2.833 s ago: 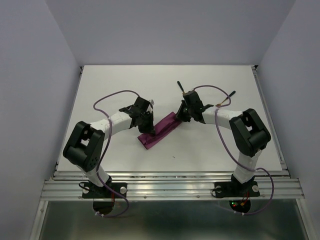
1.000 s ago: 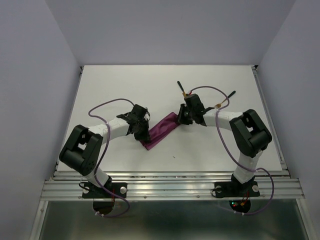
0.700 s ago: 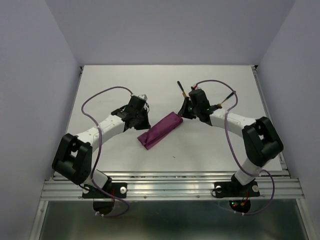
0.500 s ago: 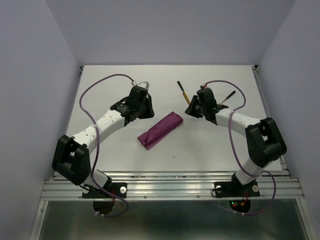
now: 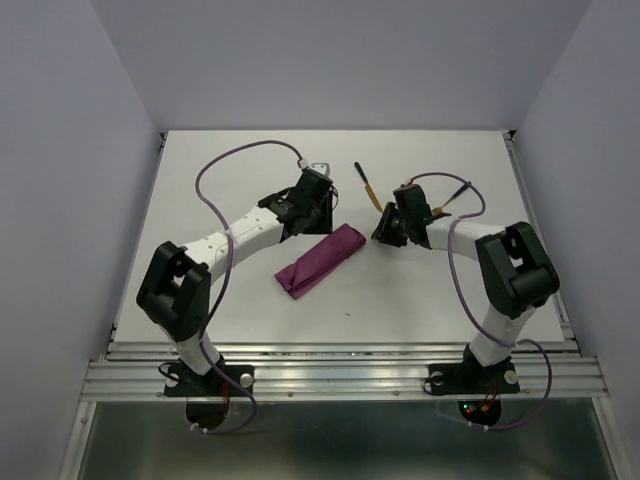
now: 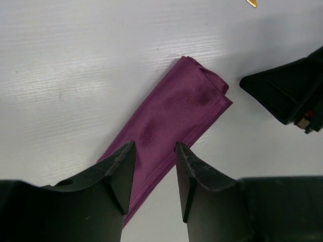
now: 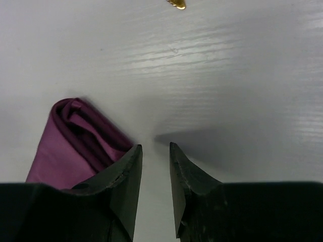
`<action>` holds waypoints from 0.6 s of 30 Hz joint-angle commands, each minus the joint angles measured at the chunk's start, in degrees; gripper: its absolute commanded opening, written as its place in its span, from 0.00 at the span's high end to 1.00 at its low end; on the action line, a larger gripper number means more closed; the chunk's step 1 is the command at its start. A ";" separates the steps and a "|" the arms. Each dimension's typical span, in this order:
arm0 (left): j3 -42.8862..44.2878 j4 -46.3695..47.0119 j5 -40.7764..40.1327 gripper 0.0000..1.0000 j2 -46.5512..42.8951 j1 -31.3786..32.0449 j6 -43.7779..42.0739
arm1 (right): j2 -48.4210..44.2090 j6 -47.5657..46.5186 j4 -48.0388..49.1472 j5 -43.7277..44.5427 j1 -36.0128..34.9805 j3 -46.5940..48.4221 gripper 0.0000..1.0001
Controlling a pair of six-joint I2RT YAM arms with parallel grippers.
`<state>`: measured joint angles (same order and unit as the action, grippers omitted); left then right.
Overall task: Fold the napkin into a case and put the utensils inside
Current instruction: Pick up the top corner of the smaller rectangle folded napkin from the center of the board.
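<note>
The napkin [image 5: 320, 259] lies folded as a long, narrow magenta case, slanting from near left to far right. My left gripper [image 5: 312, 222] hangs open well above its far half; in the left wrist view the cloth [image 6: 171, 116] shows between and beyond the left gripper's [image 6: 154, 148] fingers, which hold nothing. My right gripper [image 5: 383, 236] stands open, its jaws a little apart, beside the case's far right end [image 7: 83, 136], with only bare table between the right gripper's [image 7: 155, 147] fingers. Two utensils lie beyond: one [image 5: 366, 186] with a black handle and gold end, the other [image 5: 452, 195] partly behind a cable.
White tabletop [image 5: 240, 310] with raised rails at the sides and a metal rail at the near edge. Purple cables loop over both arms. A gold utensil tip [image 7: 177, 3] shows at the top edge of the right wrist view, and the same one in the left wrist view.
Both grippers opened. The left one rose and swung to the far right over the cloth; the right one backed off to the right. The napkin stayed folded.
</note>
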<state>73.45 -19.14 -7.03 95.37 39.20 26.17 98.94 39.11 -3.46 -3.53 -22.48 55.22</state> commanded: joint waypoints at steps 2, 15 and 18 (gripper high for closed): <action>2.14 2.69 -1.50 0.52 -1.59 0.26 -0.51 | 6.34 -2.02 3.63 -3.58 0.51 4.71 0.67; -3.85 9.12 -6.24 0.47 -5.02 1.05 -4.82 | 7.15 -1.06 6.72 -7.63 -2.48 2.88 0.70; -1.65 6.66 -3.44 0.46 -3.97 1.05 -7.89 | 5.83 -0.79 6.80 -8.33 -2.48 2.17 0.70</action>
<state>69.32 -12.27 -10.39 93.14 39.90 22.48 107.04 38.35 3.18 -10.68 -24.21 59.05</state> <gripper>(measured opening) 0.538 0.300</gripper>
